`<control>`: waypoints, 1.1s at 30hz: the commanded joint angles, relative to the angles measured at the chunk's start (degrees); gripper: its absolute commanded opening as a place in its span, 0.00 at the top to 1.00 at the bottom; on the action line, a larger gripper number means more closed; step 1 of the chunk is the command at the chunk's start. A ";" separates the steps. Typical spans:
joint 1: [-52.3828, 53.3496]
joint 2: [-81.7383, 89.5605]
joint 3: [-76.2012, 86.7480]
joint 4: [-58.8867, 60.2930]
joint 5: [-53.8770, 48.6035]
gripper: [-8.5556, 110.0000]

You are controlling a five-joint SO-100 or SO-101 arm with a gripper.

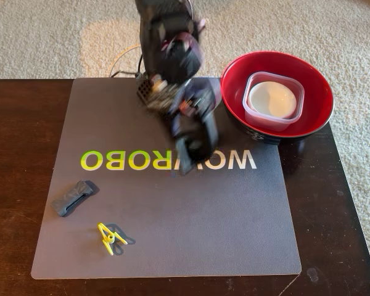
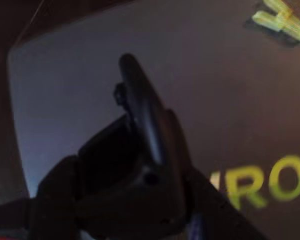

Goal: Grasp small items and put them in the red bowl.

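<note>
The red bowl point(image 1: 234, 80) stands at the mat's far right corner in the fixed view. It holds the clear square tub point(image 1: 253, 108) with the small white dish point(image 1: 272, 98) inside it. The dark grey ribbed block point(image 1: 73, 197) and the yellow clip point(image 1: 111, 237) lie on the mat's left front; the clip also shows in the wrist view point(image 2: 282, 20). My gripper point(image 1: 185, 157) is blurred over the mat's middle, left of the bowl. In the wrist view the gripper point(image 2: 124, 75) looks shut on a black angular piece point(image 2: 105, 155), seemingly the bracket.
A grey mat point(image 1: 234, 234) with the lettering WOWROBO covers a dark wooden table point(image 1: 12, 154). Pale carpet lies beyond the table's far edge. A cable runs from the arm's base at the mat's far edge.
</note>
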 commanded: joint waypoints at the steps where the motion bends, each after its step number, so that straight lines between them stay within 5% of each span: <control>1: -14.06 2.46 -4.39 8.09 -5.71 0.93; 12: -51.24 -2.90 -11.16 9.93 -27.69 0.93; 23: -48.43 -7.82 -5.54 7.29 -25.75 0.57; 29: -47.72 -4.83 -2.99 8.26 -24.96 0.52; 33: -34.19 1.67 -3.52 8.44 -24.35 0.53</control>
